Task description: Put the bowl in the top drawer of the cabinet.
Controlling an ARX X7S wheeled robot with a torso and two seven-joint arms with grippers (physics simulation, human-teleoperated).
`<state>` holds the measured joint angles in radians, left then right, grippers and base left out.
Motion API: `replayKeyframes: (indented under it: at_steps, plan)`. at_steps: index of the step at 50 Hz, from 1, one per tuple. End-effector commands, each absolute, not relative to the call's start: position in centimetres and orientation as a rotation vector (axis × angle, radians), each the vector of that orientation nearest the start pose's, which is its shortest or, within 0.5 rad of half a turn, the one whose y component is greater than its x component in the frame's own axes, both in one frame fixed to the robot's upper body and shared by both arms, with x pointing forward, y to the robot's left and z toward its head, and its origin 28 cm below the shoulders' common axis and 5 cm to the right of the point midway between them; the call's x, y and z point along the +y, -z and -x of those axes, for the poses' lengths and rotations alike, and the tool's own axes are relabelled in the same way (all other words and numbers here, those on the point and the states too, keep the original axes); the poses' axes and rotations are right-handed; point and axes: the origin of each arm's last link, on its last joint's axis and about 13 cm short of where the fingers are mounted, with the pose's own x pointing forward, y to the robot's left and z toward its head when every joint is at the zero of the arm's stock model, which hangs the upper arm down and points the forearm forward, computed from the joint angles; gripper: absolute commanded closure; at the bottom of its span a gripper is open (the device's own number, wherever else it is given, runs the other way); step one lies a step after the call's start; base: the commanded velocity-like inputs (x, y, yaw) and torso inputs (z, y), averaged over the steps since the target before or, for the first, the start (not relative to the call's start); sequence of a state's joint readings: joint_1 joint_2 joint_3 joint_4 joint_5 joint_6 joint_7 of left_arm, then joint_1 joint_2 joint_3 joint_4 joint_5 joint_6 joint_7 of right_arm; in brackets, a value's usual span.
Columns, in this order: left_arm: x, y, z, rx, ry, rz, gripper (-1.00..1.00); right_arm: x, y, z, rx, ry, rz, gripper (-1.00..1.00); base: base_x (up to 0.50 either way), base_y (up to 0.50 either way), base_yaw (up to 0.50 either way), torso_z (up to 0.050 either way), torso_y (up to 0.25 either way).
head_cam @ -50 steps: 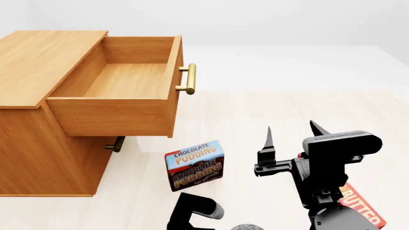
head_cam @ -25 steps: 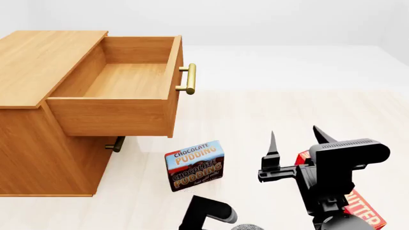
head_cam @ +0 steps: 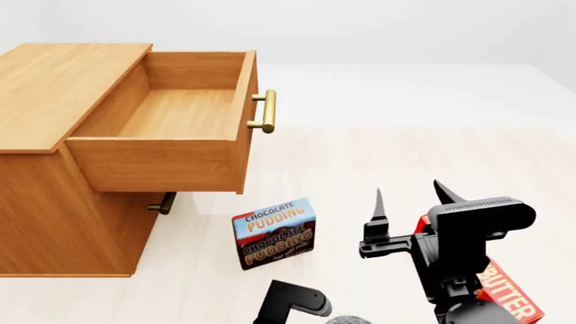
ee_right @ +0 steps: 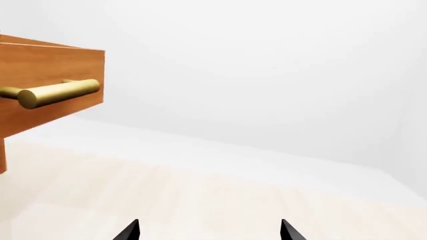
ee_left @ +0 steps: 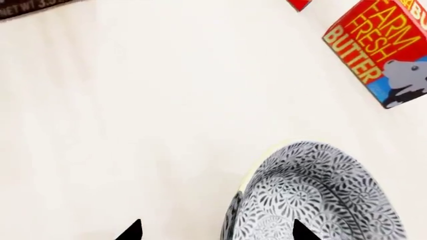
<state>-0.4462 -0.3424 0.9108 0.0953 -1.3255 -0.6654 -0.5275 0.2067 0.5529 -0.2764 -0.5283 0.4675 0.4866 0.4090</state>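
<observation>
Beneath my left wrist camera, the bowl lies on the pale floor with its speckled grey-and-white inside facing the lens. My left gripper straddles its rim: one dark fingertip shows over bare floor and the other over the patterned surface, so the fingers stand apart. Whether either tip touches the bowl I cannot tell. A red butter box lies well apart from the bowl, and a dark strip of another package shows at the frame's corner.

From the head camera, the cabinet stands at left with the top drawer pulled fully out, its brass handle facing right and its inside bare wood. The chocolate pudding box stands on the floor below the drawer front. My right gripper points upward with its two fingers spread. Compared with half a second ago, it sits slightly further left and lower, and the left arm's dark link at the bottom edge has shifted a little. The bowl shows only as a grey sliver at the bottom edge.

Through my right wrist camera, two separated fingertips frame empty floor, with the drawer's front and handle at the side.
</observation>
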Motion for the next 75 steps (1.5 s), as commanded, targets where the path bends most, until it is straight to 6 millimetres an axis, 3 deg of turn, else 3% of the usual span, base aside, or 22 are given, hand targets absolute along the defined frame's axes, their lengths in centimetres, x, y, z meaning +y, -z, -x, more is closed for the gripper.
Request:
replayKeyframes:
  at_steps: [1, 3, 4, 12, 20, 32, 50, 65, 75]
  plan:
    - [11.4, -3.7, -18.1, 0.910, 0.649, 0.186, -1.00, -12.8, -12.2, -22.2, -0.082, -0.058, 0.158, -1.00, 0.00, 0.00, 0.00, 0.000, 0.000]
    - [11.3, -3.4, -18.0, 0.905, 0.642, 0.168, -1.00, -12.8, -12.1, -22.2, -0.081, -0.060, 0.157, -1.00, 0.00, 0.00, 0.00, 0.000, 0.000]
    - [11.3, -3.3, -18.0, 0.901, 0.638, 0.159, 1.00, -12.8, -12.1, -22.2, -0.081, -0.060, 0.157, -1.00, 0.01, 0.00, 0.00, 0.000, 0.000]
    - [11.3, -2.9, -17.5, 0.847, 0.625, 0.129, 1.00, -12.6, -11.8, -22.4, -0.080, -0.073, 0.155, -1.00, 0.00, 0.00, 0.00, 0.000, 0.000]
    - [11.3, -3.3, -16.8, 0.663, 0.610, 0.050, 1.00, -12.6, -11.5, -22.5, -0.076, -0.073, 0.154, -1.00, 0.00, 0.00, 0.00, 0.000, 0.000]
    - [12.5, -6.8, -17.3, 0.635, 0.601, 0.168, 1.00, -12.4, -11.5, -22.6, -0.075, -0.077, 0.153, -1.00, 0.00, 0.00, 0.00, 0.000, 0.000]
    - [14.4, -10.4, -18.6, 0.503, 0.556, 0.233, 1.00, -12.6, -11.5, -22.2, -0.084, -0.066, 0.191, -1.00, 0.00, 0.00, 0.00, 0.000, 0.000]
    - [16.9, -13.6, -20.6, 0.437, 0.464, 0.323, 1.00, -13.1, -11.9, -21.5, -0.120, -0.033, 0.161, -1.00, 0.00, 0.00, 0.00, 0.000, 0.000]
    - [18.2, -15.9, -20.0, 0.415, 0.493, 0.382, 1.00, -13.4, -11.6, -21.0, -0.114, -0.028, 0.155, -1.00, 0.00, 0.00, 0.00, 0.000, 0.000]
